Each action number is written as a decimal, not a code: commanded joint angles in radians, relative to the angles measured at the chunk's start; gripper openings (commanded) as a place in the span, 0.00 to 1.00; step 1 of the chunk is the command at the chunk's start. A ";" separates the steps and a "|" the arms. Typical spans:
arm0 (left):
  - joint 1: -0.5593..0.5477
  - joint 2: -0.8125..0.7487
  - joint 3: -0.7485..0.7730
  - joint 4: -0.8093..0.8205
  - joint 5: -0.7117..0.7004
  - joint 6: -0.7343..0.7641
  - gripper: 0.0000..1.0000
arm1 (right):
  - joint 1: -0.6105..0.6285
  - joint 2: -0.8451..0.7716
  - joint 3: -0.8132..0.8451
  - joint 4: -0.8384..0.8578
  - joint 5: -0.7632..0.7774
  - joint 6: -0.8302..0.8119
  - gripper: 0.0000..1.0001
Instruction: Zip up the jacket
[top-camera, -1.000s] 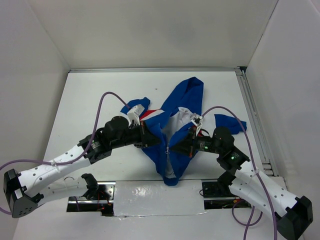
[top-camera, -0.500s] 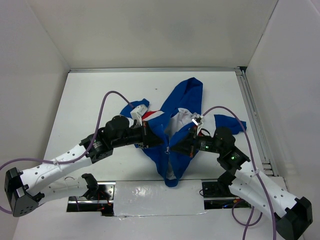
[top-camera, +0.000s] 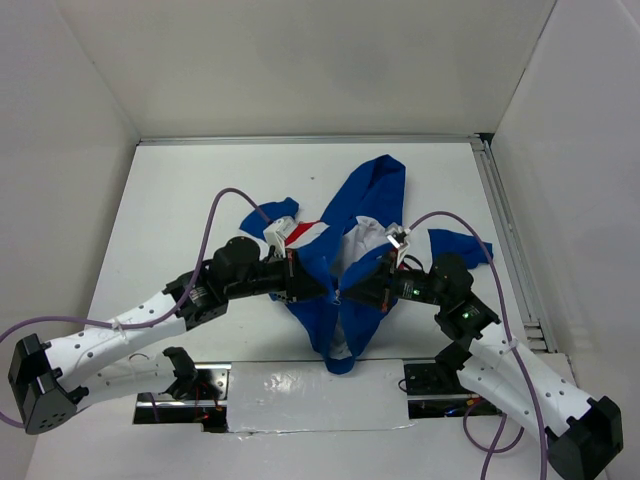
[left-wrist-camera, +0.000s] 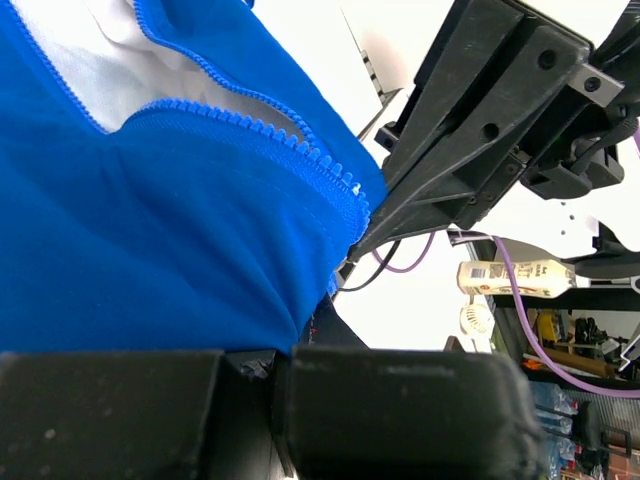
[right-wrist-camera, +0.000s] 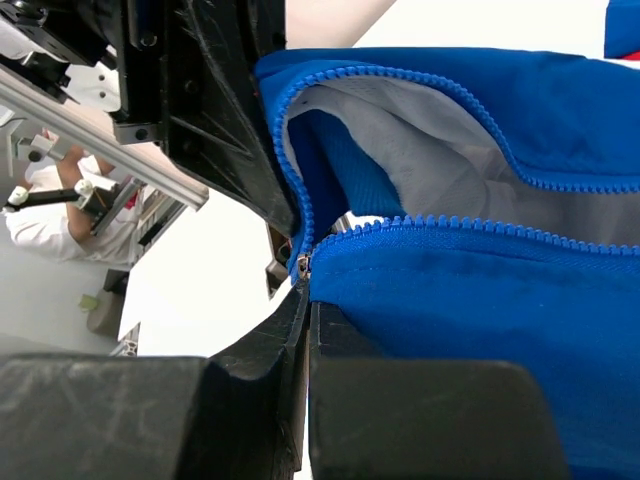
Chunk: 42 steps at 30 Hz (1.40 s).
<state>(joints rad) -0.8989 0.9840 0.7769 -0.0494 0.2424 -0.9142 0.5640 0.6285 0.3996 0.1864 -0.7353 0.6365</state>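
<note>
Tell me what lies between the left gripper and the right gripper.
Only the small royal-blue hooded fabric jacket: its blue zipper edge bridges the left gripper and right gripper, both shut on it. The top view shows this.

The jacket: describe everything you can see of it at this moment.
Small royal-blue fabric jacket, crumpled on the white table, with a red and white panel on one side and white lining showing. The left gripper and right gripper are both shut on its front edges where the two sides meet. Beyond that point the zipper gapes open, teeth parted. The hem points toward the arm bases.
</note>
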 joint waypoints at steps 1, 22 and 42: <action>0.002 -0.028 0.005 0.076 -0.005 0.025 0.00 | -0.013 -0.007 0.001 0.053 -0.042 0.003 0.00; 0.002 -0.050 -0.025 0.151 0.031 0.078 0.00 | -0.024 0.042 0.019 0.062 -0.111 0.026 0.00; 0.002 -0.076 -0.057 0.168 -0.003 0.080 0.00 | -0.029 0.068 0.018 0.084 -0.156 0.058 0.00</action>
<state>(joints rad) -0.8982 0.9192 0.7170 0.0330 0.2298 -0.8623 0.5423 0.6987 0.3996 0.1959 -0.8608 0.6830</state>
